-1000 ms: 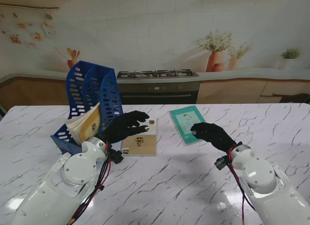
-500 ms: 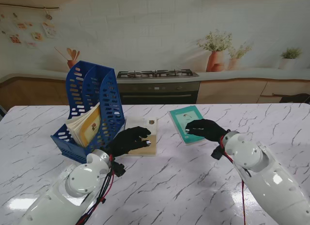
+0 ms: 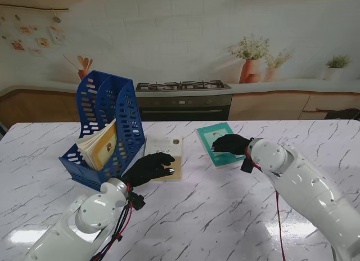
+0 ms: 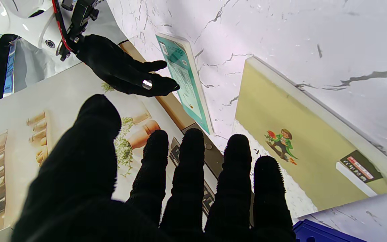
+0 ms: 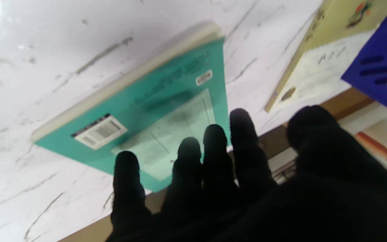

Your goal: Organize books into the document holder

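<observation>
Nearest to me, the left hand (image 3: 151, 167) hovers with fingers spread at the near edge of the beige book (image 3: 163, 157), holding nothing. Farther, the right hand (image 3: 228, 143) is spread over the teal book (image 3: 216, 135) flat on the desk (image 3: 202, 216). Farthest left, the blue document holder (image 3: 107, 109) contains several books

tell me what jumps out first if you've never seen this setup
The blue document holder stands out on the table's left, far side, with several books already leaning inside it. Two more books lie flat on the white marble table: a yellow-and-white book under the left hand, and a teal book with the right hand over it.
</observation>
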`<move>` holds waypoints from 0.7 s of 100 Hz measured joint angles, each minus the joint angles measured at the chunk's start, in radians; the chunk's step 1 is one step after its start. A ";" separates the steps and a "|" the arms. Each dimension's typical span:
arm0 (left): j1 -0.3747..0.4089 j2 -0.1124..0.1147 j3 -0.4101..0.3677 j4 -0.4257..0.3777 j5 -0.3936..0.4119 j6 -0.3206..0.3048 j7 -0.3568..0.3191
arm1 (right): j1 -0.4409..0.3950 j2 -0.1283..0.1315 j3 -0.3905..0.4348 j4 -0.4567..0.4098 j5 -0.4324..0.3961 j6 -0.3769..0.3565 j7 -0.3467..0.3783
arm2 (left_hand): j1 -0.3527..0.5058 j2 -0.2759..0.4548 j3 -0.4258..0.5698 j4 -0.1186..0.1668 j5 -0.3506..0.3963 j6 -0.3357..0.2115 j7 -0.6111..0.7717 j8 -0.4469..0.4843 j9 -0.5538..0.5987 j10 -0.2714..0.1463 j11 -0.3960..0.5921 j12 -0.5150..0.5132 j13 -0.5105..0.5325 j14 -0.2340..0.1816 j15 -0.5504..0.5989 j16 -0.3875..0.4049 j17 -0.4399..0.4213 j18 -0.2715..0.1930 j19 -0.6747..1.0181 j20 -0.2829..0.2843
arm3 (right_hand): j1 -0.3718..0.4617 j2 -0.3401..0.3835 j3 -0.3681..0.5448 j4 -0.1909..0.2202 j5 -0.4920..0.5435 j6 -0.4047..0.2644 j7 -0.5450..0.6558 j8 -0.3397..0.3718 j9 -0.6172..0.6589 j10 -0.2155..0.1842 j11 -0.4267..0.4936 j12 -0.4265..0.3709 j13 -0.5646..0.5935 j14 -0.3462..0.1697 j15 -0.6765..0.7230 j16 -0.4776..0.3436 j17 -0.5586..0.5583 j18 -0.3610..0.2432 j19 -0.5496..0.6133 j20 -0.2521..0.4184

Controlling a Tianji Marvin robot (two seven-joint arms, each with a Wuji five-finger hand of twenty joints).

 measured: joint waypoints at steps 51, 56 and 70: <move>0.020 0.000 -0.013 -0.019 -0.013 0.014 0.000 | -0.122 0.085 0.092 -0.230 -0.083 0.063 0.269 | 0.000 0.035 -0.003 0.000 0.000 0.013 0.000 0.000 0.000 0.000 0.000 0.000 -0.011 0.000 0.000 0.000 -0.013 -0.003 -0.001 -0.001 | 0.149 0.155 -0.395 0.000 0.025 0.061 -0.013 -0.013 0.066 0.060 0.006 0.010 0.055 0.045 -0.068 -0.042 -0.009 -0.147 0.015 -0.011; 0.018 0.000 -0.011 -0.015 -0.019 0.014 0.001 | -0.145 0.091 0.112 -0.259 -0.091 0.066 0.285 | 0.000 0.035 -0.011 0.000 0.000 0.013 0.000 0.000 0.000 0.000 0.000 0.000 -0.011 0.000 0.000 0.000 -0.014 -0.003 -0.002 -0.002 | 0.154 0.157 -0.407 0.000 0.026 0.065 -0.013 -0.013 0.076 0.065 0.013 0.011 0.055 0.045 -0.068 -0.042 -0.009 -0.145 0.016 -0.011; 0.015 -0.001 -0.010 -0.008 -0.018 0.016 0.002 | -0.205 0.110 0.164 -0.336 -0.100 0.078 0.356 | 0.000 0.035 -0.011 0.000 0.000 0.022 0.000 0.000 0.000 0.000 0.000 -0.003 -0.011 0.000 0.000 0.000 -0.015 -0.004 -0.002 -0.010 | 0.163 0.167 -0.417 0.000 0.039 0.071 -0.023 -0.013 0.080 0.068 -0.005 0.011 0.063 0.050 -0.089 -0.053 -0.009 -0.145 0.029 0.000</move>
